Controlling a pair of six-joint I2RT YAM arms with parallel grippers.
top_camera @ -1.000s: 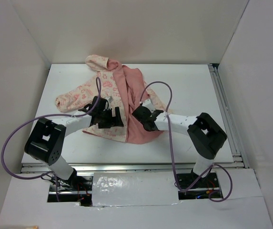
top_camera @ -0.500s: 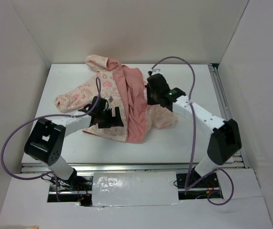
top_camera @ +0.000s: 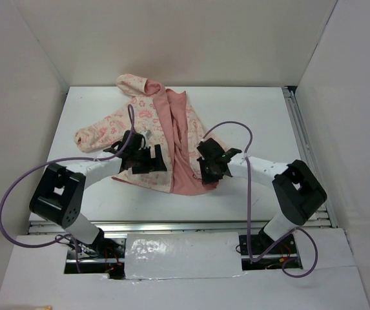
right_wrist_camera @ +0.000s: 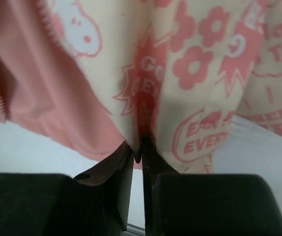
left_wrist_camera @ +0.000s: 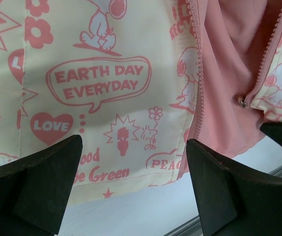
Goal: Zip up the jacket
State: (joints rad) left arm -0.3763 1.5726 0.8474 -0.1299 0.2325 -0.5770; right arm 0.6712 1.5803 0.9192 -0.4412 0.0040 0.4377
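Note:
The jacket (top_camera: 139,119) lies on the white table (top_camera: 262,116), hood at the far end, front open with salmon lining (top_camera: 183,129) showing. My left gripper (top_camera: 147,161) hovers open over the left front panel. In the left wrist view the gripper (left_wrist_camera: 133,189) frames the printed panel's hem (left_wrist_camera: 116,184), with pink zipper teeth (left_wrist_camera: 198,73) and a small metal zipper piece (left_wrist_camera: 241,102) to the right. My right gripper (top_camera: 209,169) is shut on a fold of the jacket's right front panel. The right wrist view shows the gripper (right_wrist_camera: 141,150) pinching printed fabric (right_wrist_camera: 200,73).
White walls enclose the table on three sides. A metal rail (top_camera: 299,148) runs along the table's right edge and another along the near edge (top_camera: 172,225). Purple cables (top_camera: 236,126) loop above both arms.
My right gripper swung to the far side with the right panel, then came back toward the near edge, still holding fabric. The right panel is now bunched nearer the middle. The left arm stayed put.

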